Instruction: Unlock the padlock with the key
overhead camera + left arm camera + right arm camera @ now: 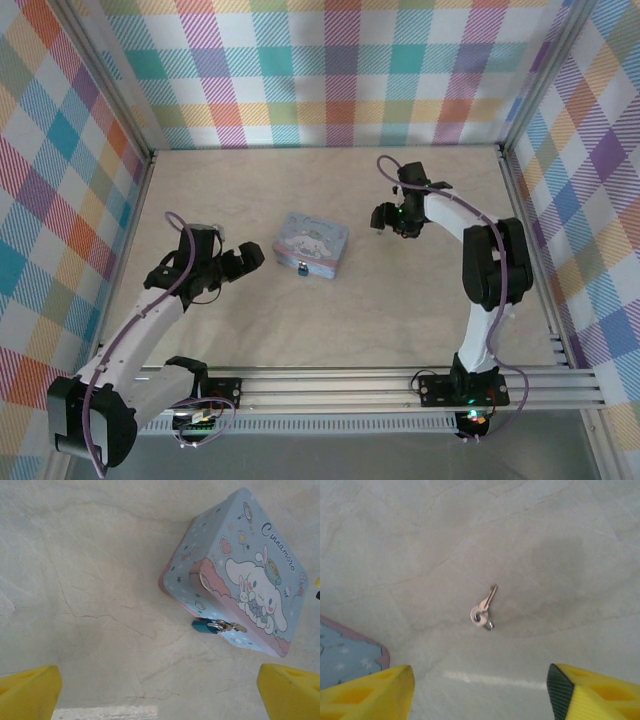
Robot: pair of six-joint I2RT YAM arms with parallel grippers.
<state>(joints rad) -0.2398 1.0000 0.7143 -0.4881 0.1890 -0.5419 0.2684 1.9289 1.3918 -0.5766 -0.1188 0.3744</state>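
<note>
- The padlock [206, 626], tiny, teal-blue and dark, hangs at the front side of a pastel-blue cartoon-dog tin box [250, 580]. It touches the tin's silver clasp [231, 626]. Its thin shackle seems to pass through that clasp, though the detail is too small to be sure.
- From above, the padlock [302, 268] sits at the tin's near edge, the side facing the arm bases. The tin box [312, 243] lies flat, lid up, about mid-counter.
- The key [484, 607], small and silver, lies flat on the bare counter [545, 540], touching nothing else. In the right wrist view its blade points up and to the right, and a small ring sits at its head.
- A corner of the tin box [345, 655] shows at the lower left of that view, well apart from the key.
- The right hand [480, 695] hovers above the key, its yellow fingers [367, 692] spread apart with nothing between them. From above, the right hand [385, 217] is just to the right of the tin.
- The left hand [159, 695] is spread wide and holds nothing, and the counter shows between its yellow fingers [27, 692]. It faces the tin and padlock without touching them. From above, the left hand [240, 262] is near the tin's left side.
- The counter [400, 300] is pale and faintly veined, enclosed by plaid walls [330, 70].
</note>
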